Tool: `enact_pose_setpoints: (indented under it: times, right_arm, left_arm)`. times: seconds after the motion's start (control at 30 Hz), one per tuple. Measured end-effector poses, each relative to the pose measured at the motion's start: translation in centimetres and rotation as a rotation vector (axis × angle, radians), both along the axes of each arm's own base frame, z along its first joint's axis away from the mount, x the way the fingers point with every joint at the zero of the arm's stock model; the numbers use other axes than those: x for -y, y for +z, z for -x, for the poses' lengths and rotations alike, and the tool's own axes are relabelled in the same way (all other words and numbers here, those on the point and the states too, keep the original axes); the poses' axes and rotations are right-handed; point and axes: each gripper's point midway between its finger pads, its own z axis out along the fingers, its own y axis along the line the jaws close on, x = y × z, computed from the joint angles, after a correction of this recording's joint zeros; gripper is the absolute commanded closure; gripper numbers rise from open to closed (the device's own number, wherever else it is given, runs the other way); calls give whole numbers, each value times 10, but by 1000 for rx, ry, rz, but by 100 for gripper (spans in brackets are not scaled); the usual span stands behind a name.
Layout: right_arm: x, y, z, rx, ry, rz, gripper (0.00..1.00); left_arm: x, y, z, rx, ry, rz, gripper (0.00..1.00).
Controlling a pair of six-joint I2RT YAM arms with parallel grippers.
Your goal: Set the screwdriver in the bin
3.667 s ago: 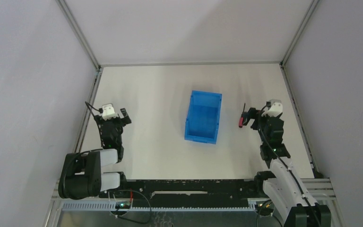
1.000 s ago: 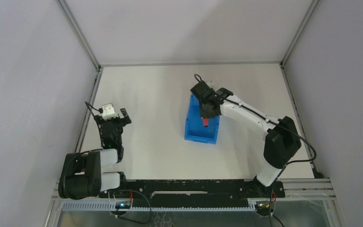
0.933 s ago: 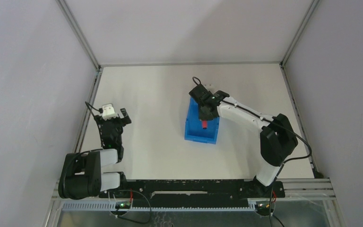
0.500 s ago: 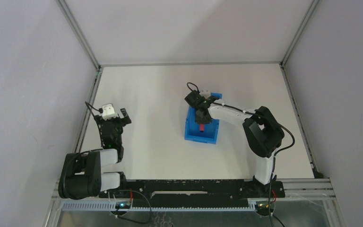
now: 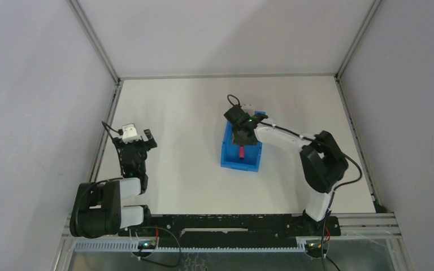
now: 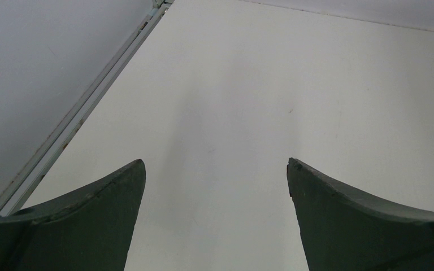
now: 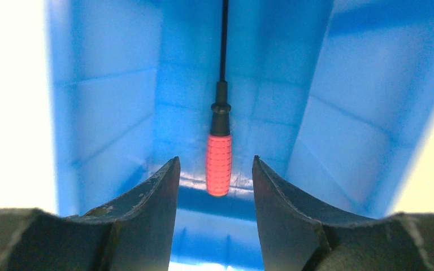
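Letting go of the screwdriver [image 7: 219, 165] is, as I judge it, the step in hand. My right end effector [image 7: 215, 164] hangs in the mouth of the bin [image 7: 107, 101] with its fingers spread. Blue shows on each side of the red-pink handle, so neither finger touches it. The tool is inside the bin walls, its thin shaft pointing away from my wrist along the bin's length. It already rests on the bin floor.

To finish well, I should open wide enough that neither finger can catch the handle, then rise straight up through the middle of the opening. The walls stand close on both sides, so a sideways pull could nudge the bin or drag the tool against the near wall. Once clear of the rim, I can swing back toward my base.

My left end effector [image 6: 216, 166] is also spread, holding nothing, over bare tabletop [image 5: 181, 124] well apart from the bin.

By count: one screwdriver, one bin, two end effectors.
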Motion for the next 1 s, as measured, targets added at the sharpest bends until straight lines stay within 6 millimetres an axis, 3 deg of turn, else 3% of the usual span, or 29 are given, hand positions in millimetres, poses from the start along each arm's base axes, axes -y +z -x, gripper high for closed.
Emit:
enact_pose_setpoints:
  times: [0.17, 0.23, 0.27, 0.3, 0.4, 0.5, 0.63, 0.7, 0.83, 1.0]
  right_arm:
    - [5, 81, -4, 173, 31, -109, 27]
    - [14, 112, -4, 243, 39, -139, 10]
    - [21, 126, -5, 275, 38, -147, 2]
    - [28, 135, -6, 296, 29, -152, 1]
    - [73, 161, -14, 365, -27, -131, 0]
    - [134, 165, -14, 396, -127, -80, 0]
    - [207, 159, 1, 388, -257, -13, 0]
    - [232, 158, 7, 379, -310, 9, 0]
    - [255, 153, 14, 363, -351, 44, 0]
    - [254, 137, 21, 349, -328, 38, 0]
  left_arm:
    - [0, 0, 0, 0, 0, 0, 0]
    - [0, 0, 0, 0, 0, 0, 0]
    - [0, 0, 0, 0, 0, 0, 0]
    - [0, 0, 0, 0, 0, 0, 0]
    - [0, 0, 0, 0, 0, 0, 0]
    - [0, 0, 0, 0, 0, 0, 0]
    - [0, 0, 0, 0, 0, 0, 0]
    - [0, 0, 0, 0, 0, 0, 0]
    - [0, 0, 0, 0, 0, 0, 0]
    - [0, 0, 0, 0, 0, 0, 0]
